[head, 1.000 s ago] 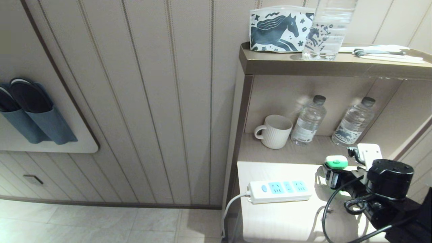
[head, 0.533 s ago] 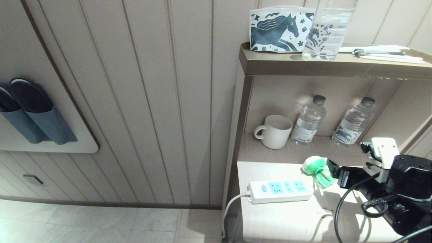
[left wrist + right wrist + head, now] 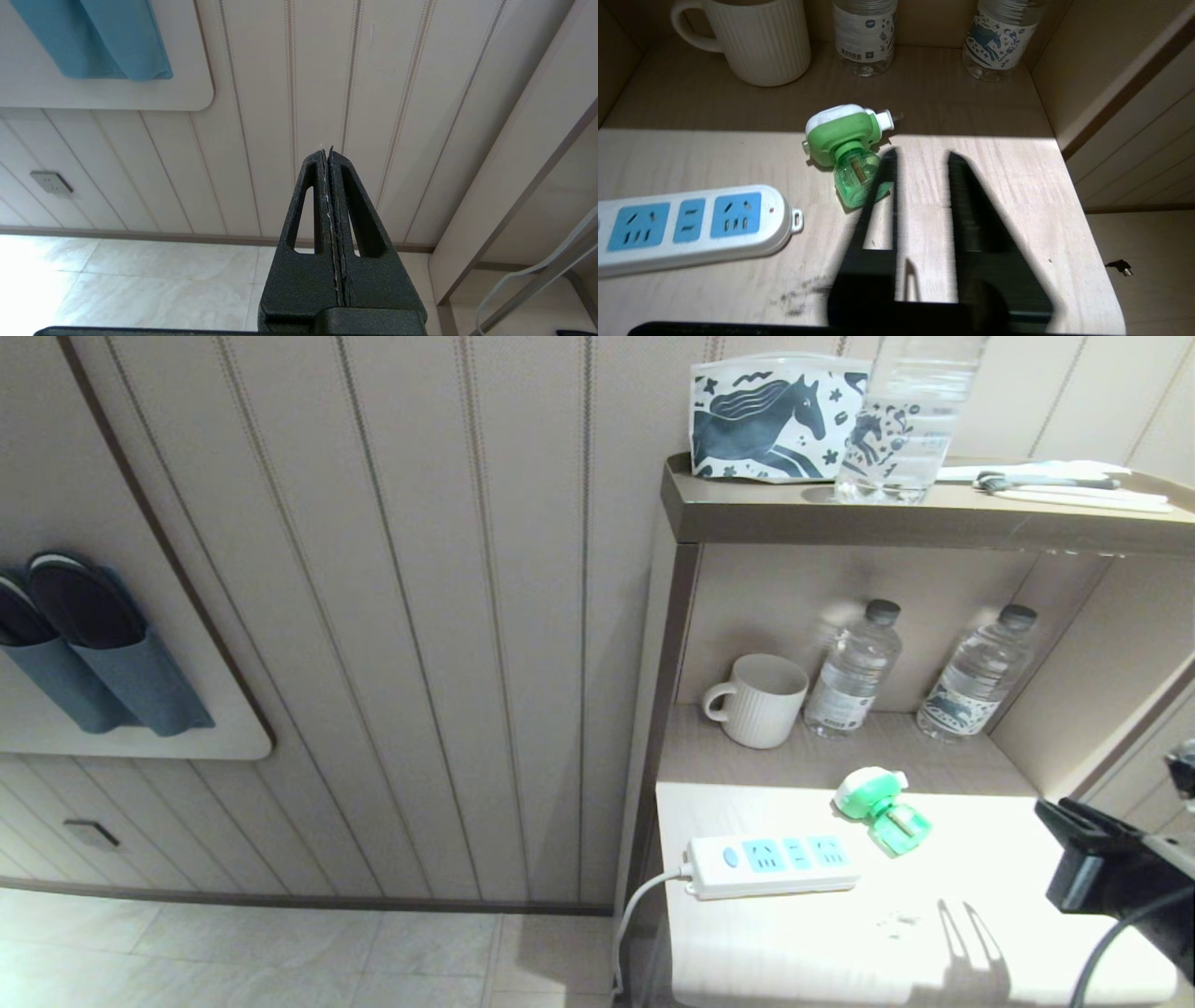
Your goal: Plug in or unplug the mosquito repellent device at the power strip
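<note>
The mosquito repellent device point(image 3: 882, 805) point(image 3: 841, 134) lies on its side on the pale table top, unplugged, just behind the right end of the power strip point(image 3: 775, 863) point(image 3: 691, 228). Its green bottle point(image 3: 859, 179) points toward me and its prongs point to the right. My right gripper point(image 3: 920, 156) hovers open and empty over the table to the right of the device, apart from it; the right arm point(image 3: 1111, 882) shows at the head view's right edge. My left gripper point(image 3: 327, 151) is shut on nothing, off the table and facing the panelled wall.
A white ribbed mug point(image 3: 758, 700) and two water bottles point(image 3: 854, 667) point(image 3: 978, 674) stand in the niche behind the table. The upper shelf point(image 3: 840, 513) carries a horse-print pouch and another bottle. The strip's white cord point(image 3: 635, 910) hangs off the table's left edge.
My right gripper let go of the device, which went from held above the strip's right end to lying on the table. The arm then drew back to the right.
</note>
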Tool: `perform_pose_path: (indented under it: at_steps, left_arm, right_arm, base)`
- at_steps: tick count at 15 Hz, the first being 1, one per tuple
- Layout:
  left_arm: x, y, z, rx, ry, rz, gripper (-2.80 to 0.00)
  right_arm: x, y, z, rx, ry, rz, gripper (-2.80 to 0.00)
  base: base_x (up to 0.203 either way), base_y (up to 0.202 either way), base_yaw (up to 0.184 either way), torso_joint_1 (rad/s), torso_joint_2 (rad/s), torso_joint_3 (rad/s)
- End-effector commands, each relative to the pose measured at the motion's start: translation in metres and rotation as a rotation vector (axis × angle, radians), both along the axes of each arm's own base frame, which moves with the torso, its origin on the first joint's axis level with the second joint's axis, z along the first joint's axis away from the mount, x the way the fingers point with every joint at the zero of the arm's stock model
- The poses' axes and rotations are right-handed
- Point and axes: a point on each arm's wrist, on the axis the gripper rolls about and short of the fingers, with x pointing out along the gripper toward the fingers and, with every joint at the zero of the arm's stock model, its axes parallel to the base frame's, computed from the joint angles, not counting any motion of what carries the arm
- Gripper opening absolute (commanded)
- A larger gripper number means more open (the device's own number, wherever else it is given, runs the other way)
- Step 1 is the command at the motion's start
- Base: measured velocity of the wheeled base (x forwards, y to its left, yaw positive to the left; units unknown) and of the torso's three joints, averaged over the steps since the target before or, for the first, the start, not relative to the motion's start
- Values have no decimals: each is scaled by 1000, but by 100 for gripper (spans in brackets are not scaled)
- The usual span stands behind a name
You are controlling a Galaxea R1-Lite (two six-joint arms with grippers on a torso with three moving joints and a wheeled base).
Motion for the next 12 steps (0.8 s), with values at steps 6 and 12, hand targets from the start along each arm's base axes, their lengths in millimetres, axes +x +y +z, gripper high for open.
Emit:
perform_pose_path:
  at_steps: [6,12]
  left_arm:
    - [0,0,0,0,1,-1,-280]
    - [0,0,0,0,0,-1,-280]
  right_arm:
    - [-124,-10,-52,3,-12,91,-280]
    - [-153,-8,-82,-42,-86,158,-280]
  base:
    - [0,0,0,0,0,0]
    - [0,0,0,0,0,0]
